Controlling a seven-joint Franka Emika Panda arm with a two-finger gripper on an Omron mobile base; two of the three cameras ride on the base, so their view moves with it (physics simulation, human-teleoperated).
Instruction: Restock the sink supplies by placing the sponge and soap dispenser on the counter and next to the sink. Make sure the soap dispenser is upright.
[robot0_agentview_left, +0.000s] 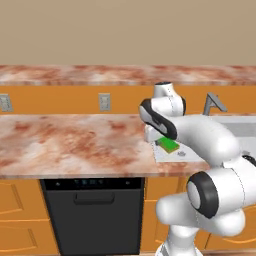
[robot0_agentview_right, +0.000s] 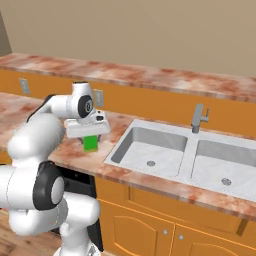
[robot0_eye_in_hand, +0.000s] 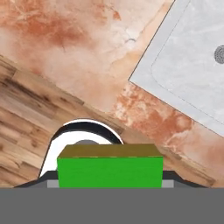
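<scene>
The gripper (robot0_agentview_right: 90, 141) pinches the green sponge (robot0_agentview_right: 90, 143) above the worktop (robot0_agentview_right: 115, 172), just beside the sink (robot0_agentview_right: 131, 134) at its 9 o'clock. Both sink basins hold nothing but drains.

A plain beige wall (robot0_agentview_left: 125, 30) runs across the back of the room, bare and evenly lit. Below it sits a raised ledge of reddish marbled stone (robot0_agentview_left: 100, 74), with an orange backsplash panel (robot0_agentview_left: 60, 100) beneath carrying two pale wall outlets (robot0_agentview_left: 104, 101), the second near the left edge (robot0_agentview_left: 6, 103). Orange cabinet doors (robot0_agentview_right: 145, 225) with small round knobs (robot0_agentview_right: 165, 232) line the lower front. A black dishwasher (robot0_agentview_left: 92, 215) with a bar handle is set between them. The floor is warm wooden plank (robot0_eye_in_hand: 22, 131).
</scene>
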